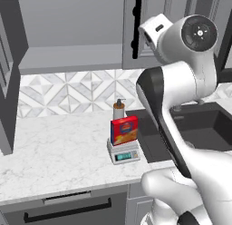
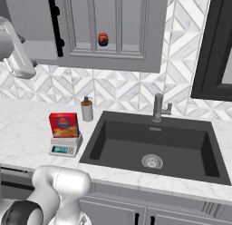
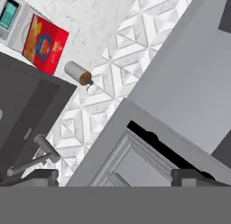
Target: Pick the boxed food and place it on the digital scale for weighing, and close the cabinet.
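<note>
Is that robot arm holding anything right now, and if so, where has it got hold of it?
Nothing is held. The tool is open, its fingertips spread apart near the cabinet door, and the boxed food already stands on the digital scale.

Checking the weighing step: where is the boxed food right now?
The boxed food stands upright on the digital scale, on the counter left of the sink, just in front of the soap bottle.

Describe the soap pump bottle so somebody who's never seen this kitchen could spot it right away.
Start at the dark sink set into the white marble counter. Just off the sink's left rear corner, near the patterned backsplash, stands the soap pump bottle, behind the digital scale carrying the boxed food. It is the only upright beige cylinder with a dark pump top; its neighbours are a flat grey platform and a red carton.
</note>
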